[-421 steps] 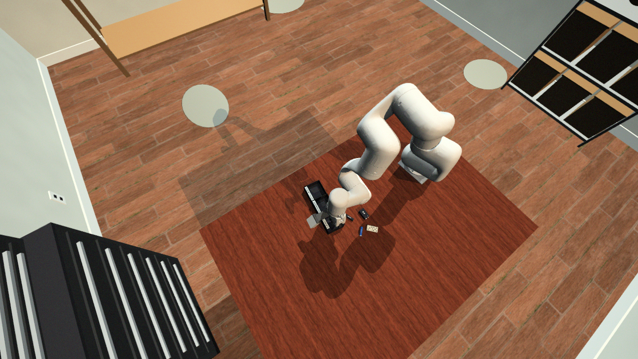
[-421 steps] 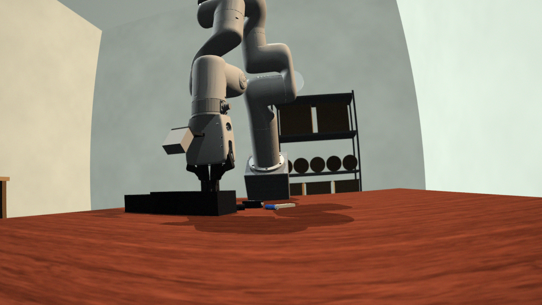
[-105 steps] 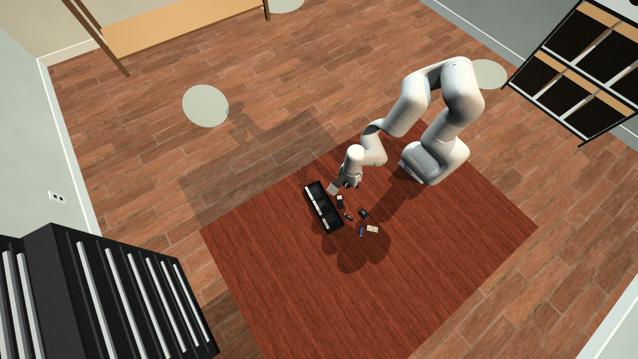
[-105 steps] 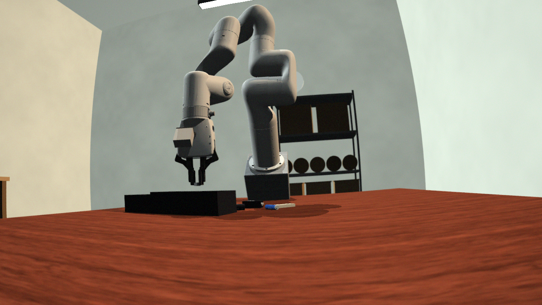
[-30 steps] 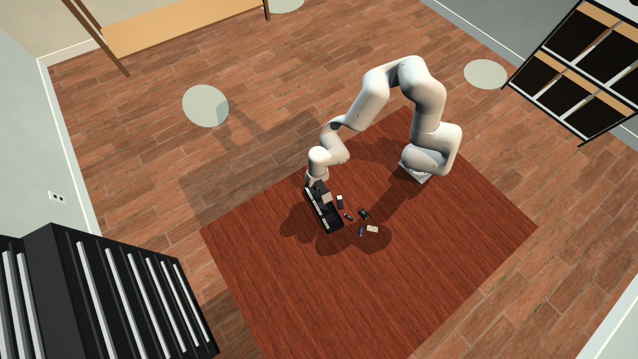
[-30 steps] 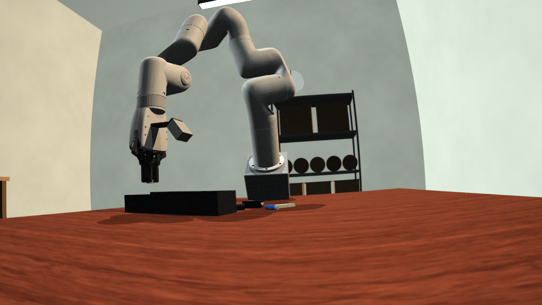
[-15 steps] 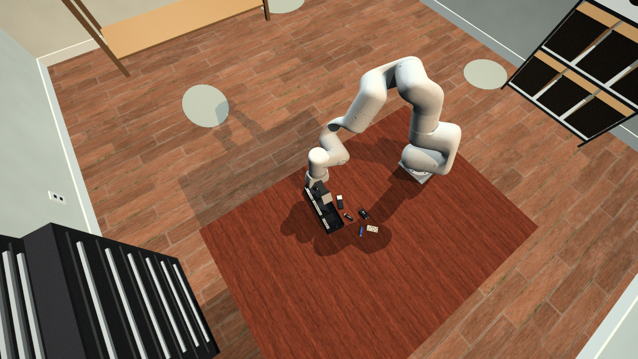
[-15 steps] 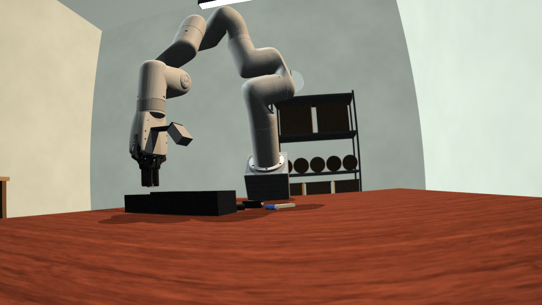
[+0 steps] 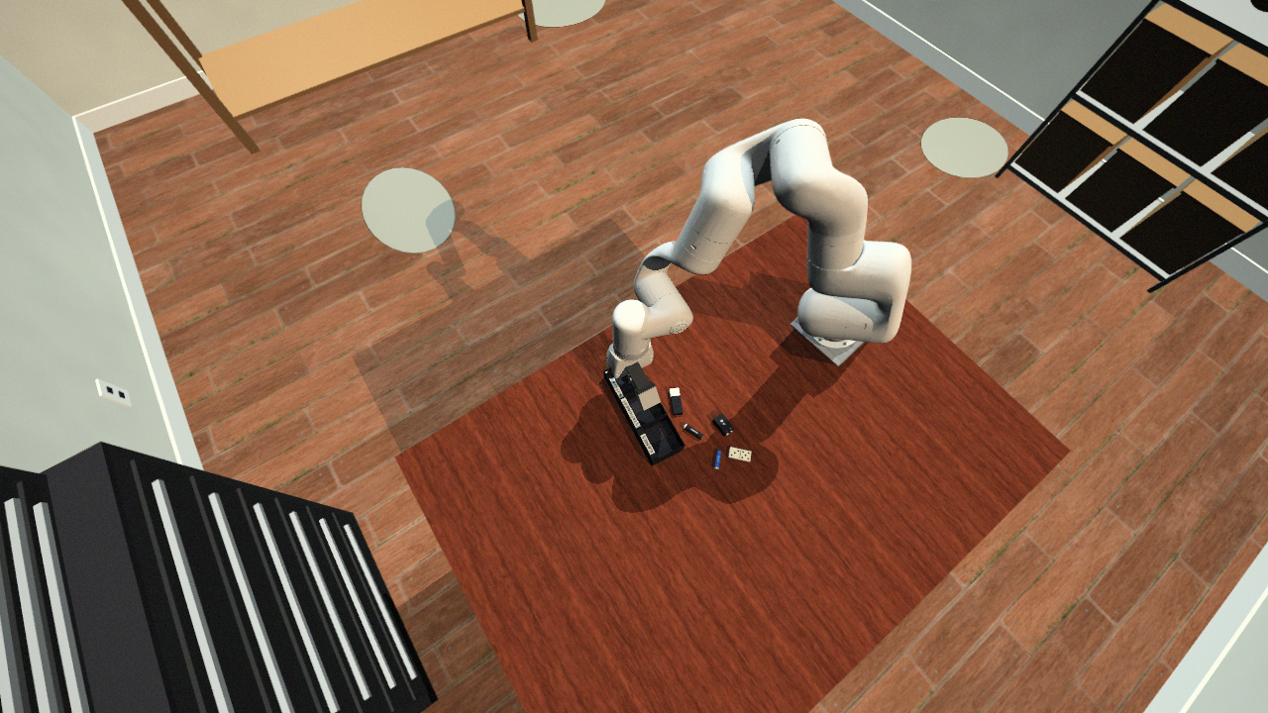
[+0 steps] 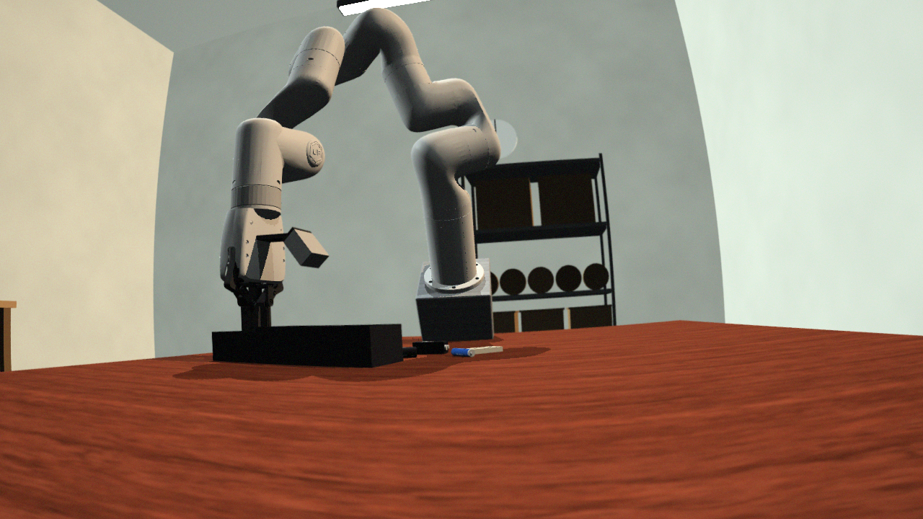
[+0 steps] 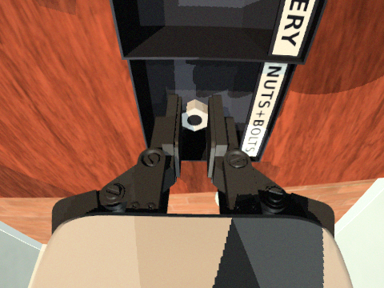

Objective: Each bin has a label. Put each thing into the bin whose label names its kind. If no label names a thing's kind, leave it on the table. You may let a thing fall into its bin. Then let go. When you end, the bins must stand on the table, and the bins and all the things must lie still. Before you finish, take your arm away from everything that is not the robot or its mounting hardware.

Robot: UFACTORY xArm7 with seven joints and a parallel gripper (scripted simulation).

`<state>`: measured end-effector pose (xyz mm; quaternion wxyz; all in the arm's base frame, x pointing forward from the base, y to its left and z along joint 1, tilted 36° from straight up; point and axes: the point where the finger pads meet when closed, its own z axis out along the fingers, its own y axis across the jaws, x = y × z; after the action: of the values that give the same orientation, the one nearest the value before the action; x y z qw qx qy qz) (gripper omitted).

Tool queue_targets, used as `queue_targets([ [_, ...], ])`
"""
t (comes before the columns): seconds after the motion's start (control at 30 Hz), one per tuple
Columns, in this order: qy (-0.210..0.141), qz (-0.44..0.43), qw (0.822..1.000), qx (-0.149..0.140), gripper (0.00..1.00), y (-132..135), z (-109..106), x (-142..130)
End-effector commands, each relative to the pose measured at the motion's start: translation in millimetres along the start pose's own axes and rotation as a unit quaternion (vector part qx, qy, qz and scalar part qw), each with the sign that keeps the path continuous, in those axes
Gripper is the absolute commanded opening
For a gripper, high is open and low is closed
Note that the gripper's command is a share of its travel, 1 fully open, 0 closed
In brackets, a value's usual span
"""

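Observation:
My gripper (image 11: 194,113) (image 10: 256,317) (image 9: 625,386) is shut on a small white hex nut (image 11: 194,120). It is lowered into the end bin of a row of black bins (image 9: 660,441) (image 10: 309,346). That bin (image 11: 138,92) carries the label NUTS+BOLTS (image 11: 264,107). The bin beside it has a label ending in ERY (image 11: 298,2). In the exterior view the fingertips dip behind the bin's rim, so the nut is hidden there.
A white and black eraser (image 9: 676,400) lies beside the bins. Further right lie a black battery (image 9: 692,431), a black block (image 9: 722,424) (image 10: 430,347), a blue battery (image 9: 717,458) (image 10: 461,352) and a dotted white tile (image 9: 740,454) (image 10: 488,349).

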<state>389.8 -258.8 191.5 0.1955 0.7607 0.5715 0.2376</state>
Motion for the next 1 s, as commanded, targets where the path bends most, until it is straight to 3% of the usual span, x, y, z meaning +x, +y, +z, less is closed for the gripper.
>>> queue_targets([
  [0.0,0.0,0.0,1.0,-0.001,0.0,1.3,8.9,-0.7],
  [0.6,0.0,0.0,1.0,-0.001,0.0,1.4,16.3,-0.9],
  [0.63,0.0,0.0,1.0,-0.001,0.3,1.4,16.3,-0.9],
  [0.97,0.0,0.0,1.0,-0.001,0.3,1.4,16.3,-0.9],
])
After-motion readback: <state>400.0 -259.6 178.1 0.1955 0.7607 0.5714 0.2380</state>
